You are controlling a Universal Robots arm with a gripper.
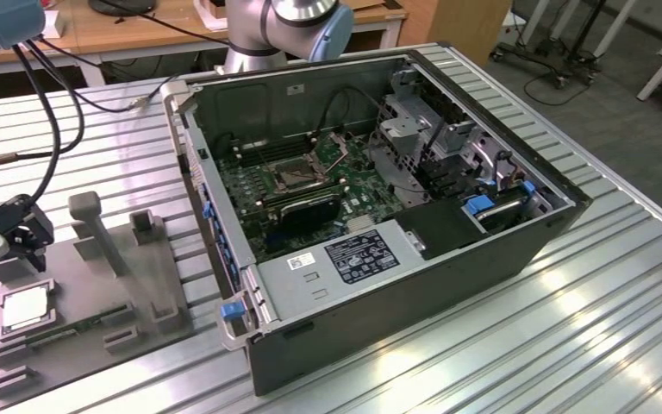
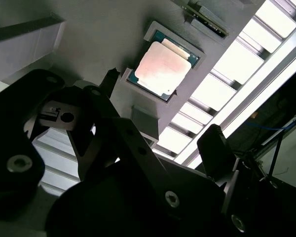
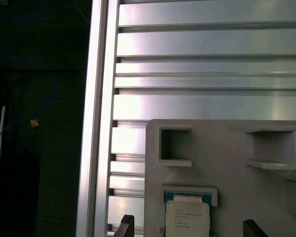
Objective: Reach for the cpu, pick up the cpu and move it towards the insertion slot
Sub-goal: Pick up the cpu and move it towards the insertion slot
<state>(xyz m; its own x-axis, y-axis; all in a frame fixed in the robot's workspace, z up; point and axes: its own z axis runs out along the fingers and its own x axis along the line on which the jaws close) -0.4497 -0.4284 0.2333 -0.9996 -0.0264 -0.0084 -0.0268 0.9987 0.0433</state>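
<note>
Counter (image 1: 572,336): ribbed aluminium slats, reflective. Computer case (image 1: 446,276): dark, lying on its side on the counter, open on top with the interior exposed. Inside it are a silvery labelled cover plate (image 1: 348,254) along the near edge and a metal drive cage (image 1: 414,129). There is a blue latch (image 1: 234,312) at the case's near corner. Grey tray (image 1: 84,289): on the counter at the exterior view's left, just beside the case, with upright posts and rectangular recesses. Wooden desk (image 1: 135,30): beyond the counter.

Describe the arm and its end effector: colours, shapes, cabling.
The arm is a silver-grey tube with pale blue joint caps. Black cables hang loosely alongside it. The end effector is matt black, built of angular linkage plates with visible screw heads, ending in two narrow fingers.
</note>
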